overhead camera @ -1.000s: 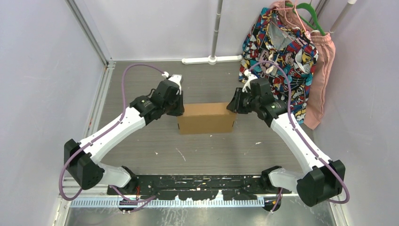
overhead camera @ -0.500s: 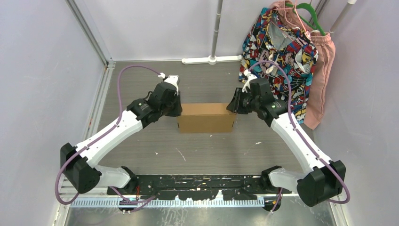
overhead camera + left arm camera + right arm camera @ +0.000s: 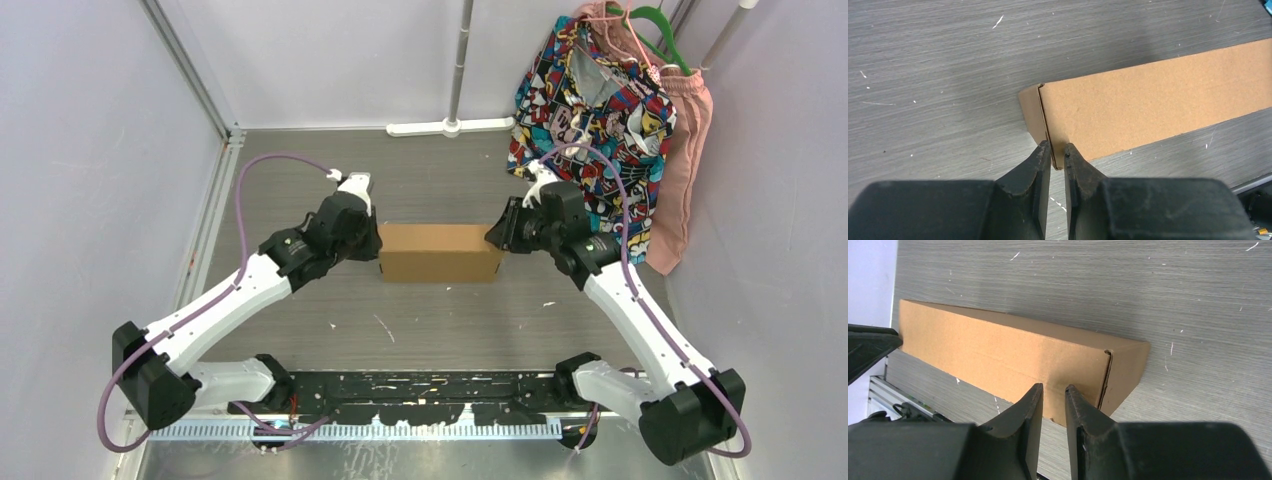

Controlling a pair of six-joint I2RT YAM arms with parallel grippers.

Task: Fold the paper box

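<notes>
The paper box (image 3: 440, 251) is a closed brown cardboard box lying lengthwise in the middle of the table. My left gripper (image 3: 376, 246) is at its left end. In the left wrist view its jaws (image 3: 1057, 149) stand almost together and hold nothing, with the tips over the near left corner of the box (image 3: 1158, 97). My right gripper (image 3: 497, 240) is at the box's right end. In the right wrist view its jaws (image 3: 1054, 390) are also nearly together and empty, with the tips over the box's (image 3: 1013, 360) long side near its right end.
A patterned garment (image 3: 590, 110) and a pink one (image 3: 685, 170) hang at the back right, close behind the right arm. A white pole with a flat base (image 3: 452, 127) stands at the back wall. A metal frame rail (image 3: 215, 215) runs along the table's left side.
Both grippers have shifted slightly toward the near side along the box's ends, the left more than the right. The box has stayed almost in place.
</notes>
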